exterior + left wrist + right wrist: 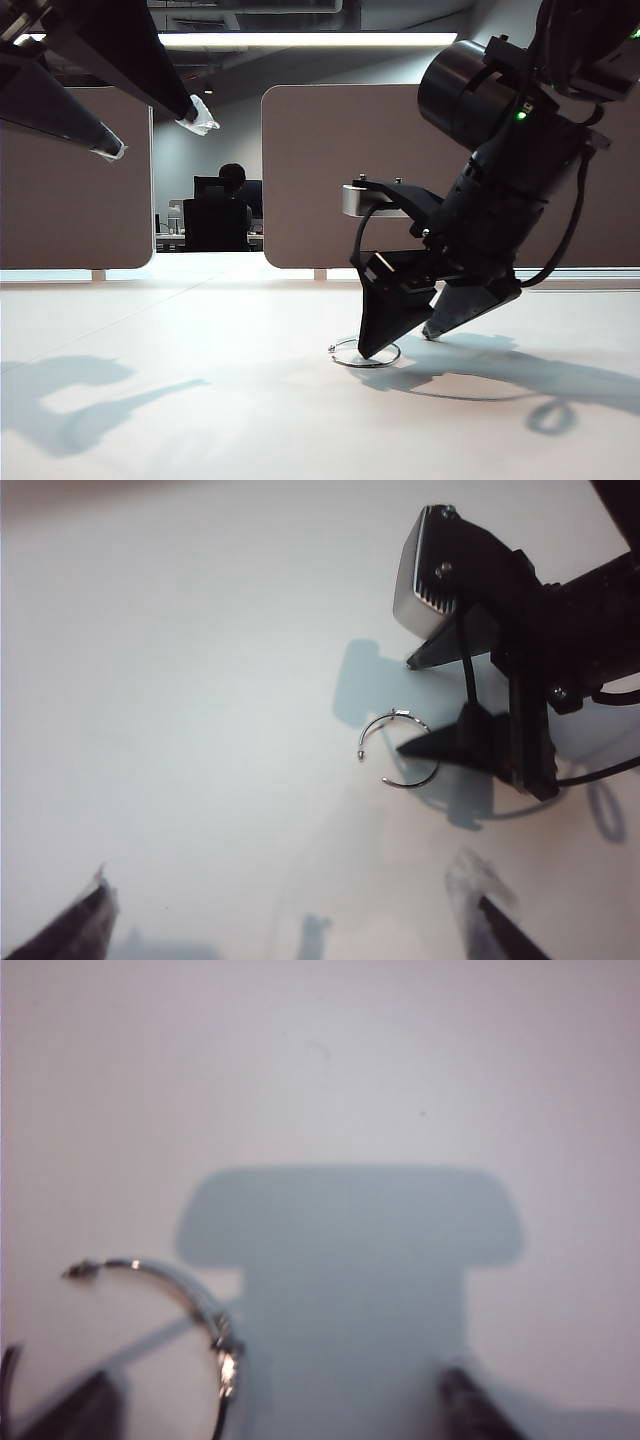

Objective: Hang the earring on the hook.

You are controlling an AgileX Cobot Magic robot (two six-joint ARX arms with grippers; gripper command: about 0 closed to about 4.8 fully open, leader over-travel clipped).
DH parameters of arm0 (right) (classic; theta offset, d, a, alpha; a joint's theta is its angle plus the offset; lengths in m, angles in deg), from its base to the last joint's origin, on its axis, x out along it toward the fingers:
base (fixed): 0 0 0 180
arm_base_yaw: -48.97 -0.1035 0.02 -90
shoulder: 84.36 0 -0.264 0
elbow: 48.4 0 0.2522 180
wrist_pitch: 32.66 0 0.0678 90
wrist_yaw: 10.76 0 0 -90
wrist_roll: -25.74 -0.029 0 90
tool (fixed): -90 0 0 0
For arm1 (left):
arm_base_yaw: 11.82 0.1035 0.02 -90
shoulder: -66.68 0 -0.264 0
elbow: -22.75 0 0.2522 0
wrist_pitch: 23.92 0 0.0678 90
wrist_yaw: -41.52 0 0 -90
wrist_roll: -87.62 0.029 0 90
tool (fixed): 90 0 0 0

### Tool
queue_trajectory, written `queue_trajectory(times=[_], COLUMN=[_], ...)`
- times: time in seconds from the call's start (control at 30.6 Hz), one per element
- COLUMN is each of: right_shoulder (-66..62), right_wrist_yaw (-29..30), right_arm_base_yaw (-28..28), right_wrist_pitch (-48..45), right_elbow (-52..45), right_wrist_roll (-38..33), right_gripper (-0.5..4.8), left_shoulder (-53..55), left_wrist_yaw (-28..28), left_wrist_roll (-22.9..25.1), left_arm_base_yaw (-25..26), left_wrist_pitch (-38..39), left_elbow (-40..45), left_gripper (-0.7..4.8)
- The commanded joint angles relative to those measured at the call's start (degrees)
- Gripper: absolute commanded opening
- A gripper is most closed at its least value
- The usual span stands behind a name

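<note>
White table [180,420], earring [365,353] under right jaws' near finger [385,325]

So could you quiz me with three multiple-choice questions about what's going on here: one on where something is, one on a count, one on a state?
1. Where is the earring?
A. flat on the white table
B. lifted in the air
C. on a brown panel

2. How many earrings show?
A. three
B. one
C. two

3. How do the jaws of the right end effector stand?
A. shut on the earring
B. shut on nothing
C. open, down at the earring

Answers: 1 A, the hoop lies on the tabletop in all views. 2 B, only one wire hoop is visible. 3 C, its fingertips are apart, one at the hoop's wire. The left end effector, also open, hangs high at the left.
</note>
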Motion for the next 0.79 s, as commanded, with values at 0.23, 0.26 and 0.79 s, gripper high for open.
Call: queue_trajectory(times=[0.23, 0.26, 0.79], right_shoulder=[-1.6, -1.6, 15.0], right_wrist_yaw=[0.3, 0.3, -7.8], right_arm_base_yaw=[-0.2, -0.2, 0.2], right_wrist_pitch=[5.5, 5.4, 5.4], right_elbow=[-0.6, -0.6, 6.8], right_wrist_roll=[-1.0, -1.0, 1.5], right_gripper=[0.02, -0.06, -0.06], left_shoulder=[-0.1, -0.1, -0.2], left_wrist_yaw=[0.8, 1.1, 0.6], left_wrist_roll=[0.2, 0.2, 0.0], left_arm_base_yaw=[0.0, 0.0, 0.0], left_wrist_pitch=[1.1, 1.1, -6.6], left_elbow=[-0.2, -0.2, -3.1], left_gripper=[4.79, 4.79, 4.79])
